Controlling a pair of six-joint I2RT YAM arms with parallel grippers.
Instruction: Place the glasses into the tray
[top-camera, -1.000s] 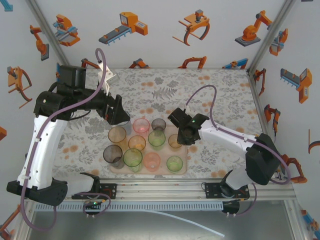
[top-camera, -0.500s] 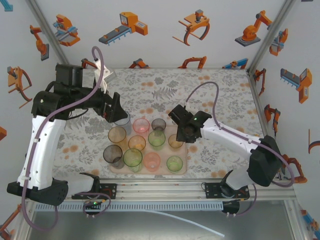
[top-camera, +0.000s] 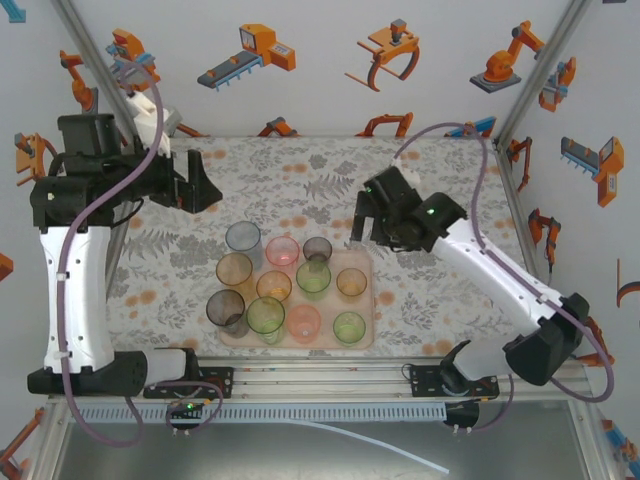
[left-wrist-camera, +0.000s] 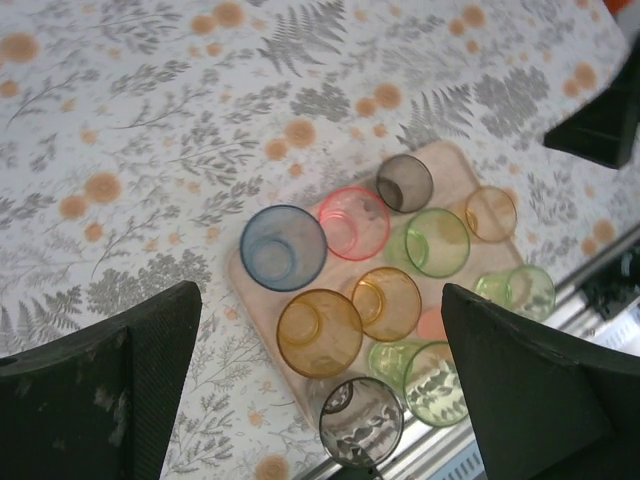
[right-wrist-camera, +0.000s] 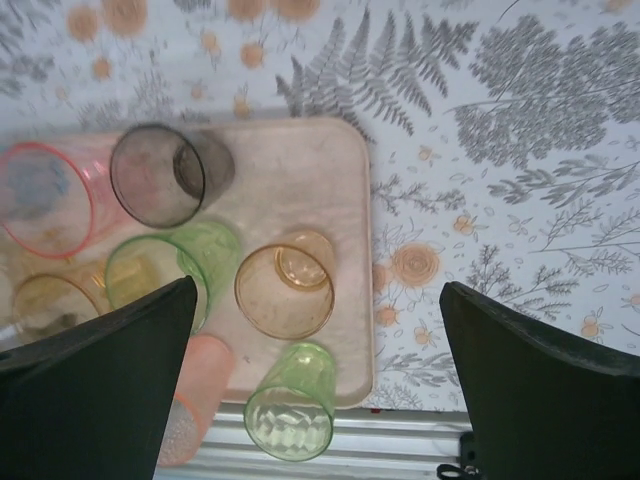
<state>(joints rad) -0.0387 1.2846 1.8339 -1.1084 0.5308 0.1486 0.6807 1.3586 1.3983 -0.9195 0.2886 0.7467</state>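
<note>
The pale pink tray (top-camera: 366, 262) (right-wrist-camera: 300, 170) (left-wrist-camera: 452, 165) lies at the near middle of the table and carries several glasses. Among them are a blue one (top-camera: 243, 238) (left-wrist-camera: 283, 247) at its far left corner, a grey one (top-camera: 317, 249) (right-wrist-camera: 158, 175), an orange one (top-camera: 351, 283) (right-wrist-camera: 285, 290) and a green one (top-camera: 349, 327) (right-wrist-camera: 292, 405). My left gripper (top-camera: 200, 188) (left-wrist-camera: 320, 292) hangs open, high and to the far left of the tray. My right gripper (top-camera: 364, 224) (right-wrist-camera: 318, 288) is open above the tray's far right corner. Neither holds anything.
The table's floral cloth (top-camera: 320, 180) spreads behind and on both sides of the tray. A metal rail (top-camera: 320, 378) (right-wrist-camera: 400, 440) runs along the near edge, close to the tray's front rim. Printed walls close in the back and sides.
My right gripper opened, let go of the orange glass on the tray's right side and rose back. My left arm lifted away up and to the left from the blue glass.
</note>
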